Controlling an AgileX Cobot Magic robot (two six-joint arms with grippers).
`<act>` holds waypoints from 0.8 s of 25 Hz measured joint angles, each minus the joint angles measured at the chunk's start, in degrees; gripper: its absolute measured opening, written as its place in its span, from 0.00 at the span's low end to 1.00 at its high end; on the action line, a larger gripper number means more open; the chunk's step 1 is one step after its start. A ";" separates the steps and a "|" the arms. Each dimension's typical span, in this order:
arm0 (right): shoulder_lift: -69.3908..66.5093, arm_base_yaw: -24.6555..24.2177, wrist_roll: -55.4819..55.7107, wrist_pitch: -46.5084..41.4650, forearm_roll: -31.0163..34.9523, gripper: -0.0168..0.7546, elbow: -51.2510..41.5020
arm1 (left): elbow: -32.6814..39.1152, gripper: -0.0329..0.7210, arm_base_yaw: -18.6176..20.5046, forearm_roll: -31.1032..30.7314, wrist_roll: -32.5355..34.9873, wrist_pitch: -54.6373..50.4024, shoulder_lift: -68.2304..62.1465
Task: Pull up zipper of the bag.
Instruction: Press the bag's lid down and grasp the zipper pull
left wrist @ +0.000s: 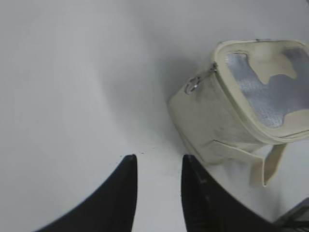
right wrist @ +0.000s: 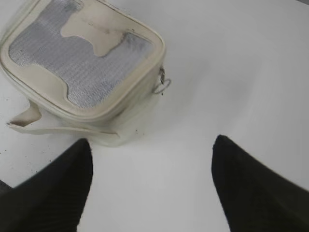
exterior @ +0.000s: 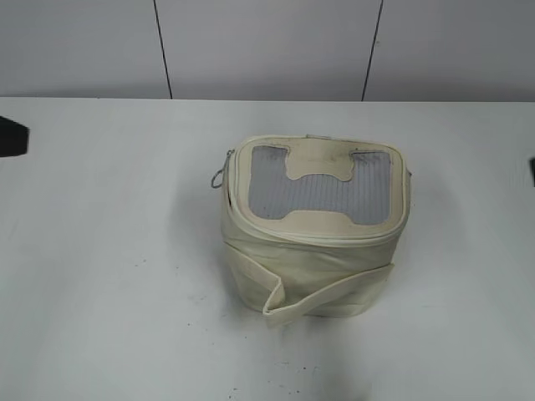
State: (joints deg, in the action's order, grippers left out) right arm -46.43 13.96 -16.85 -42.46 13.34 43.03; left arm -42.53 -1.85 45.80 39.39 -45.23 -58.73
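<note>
The cream-white bag (exterior: 313, 267) stands mid-table, with a grey mesh window (exterior: 322, 190) in its lid and a loose cream strap (exterior: 322, 296) across the front. The zipper track (exterior: 313, 236) circles the top rim; a silver ring pull (exterior: 217, 179) hangs at the bag's left corner. The bag also shows in the left wrist view (left wrist: 217, 121) with that pull (left wrist: 191, 86), and in the right wrist view (right wrist: 87, 72) with another ring pull (right wrist: 161, 87). My left gripper (left wrist: 159, 162) is open and empty, apart from the bag. My right gripper (right wrist: 152, 145) is wide open and empty, well to the right of the bag.
The white table (exterior: 100, 251) carries the bag alone. A grey panelled wall (exterior: 267, 46) runs behind its far edge. A dark arm part (exterior: 12, 136) shows at the far left edge of the exterior view, and a sliver of another (exterior: 532, 170) at the far right.
</note>
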 joint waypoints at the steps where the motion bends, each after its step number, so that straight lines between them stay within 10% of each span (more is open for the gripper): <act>1: -3.83 0.08 -2.99 0.10 1.52 0.76 2.20 | -1.13 0.37 -0.05 2.53 2.40 -1.36 -2.95; 9: -31.45 0.10 -24.78 -5.68 15.26 0.76 22.88 | -9.85 0.39 -0.05 15.69 16.78 -8.38 -22.25; 20: -60.32 3.04 -34.98 -22.65 24.01 0.66 51.08 | -23.40 0.43 -8.41 14.58 19.29 -11.23 -37.87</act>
State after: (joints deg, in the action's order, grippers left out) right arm -106.75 17.01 -51.83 -65.11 37.34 94.12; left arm -65.93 -10.25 60.38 58.68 -56.46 -96.61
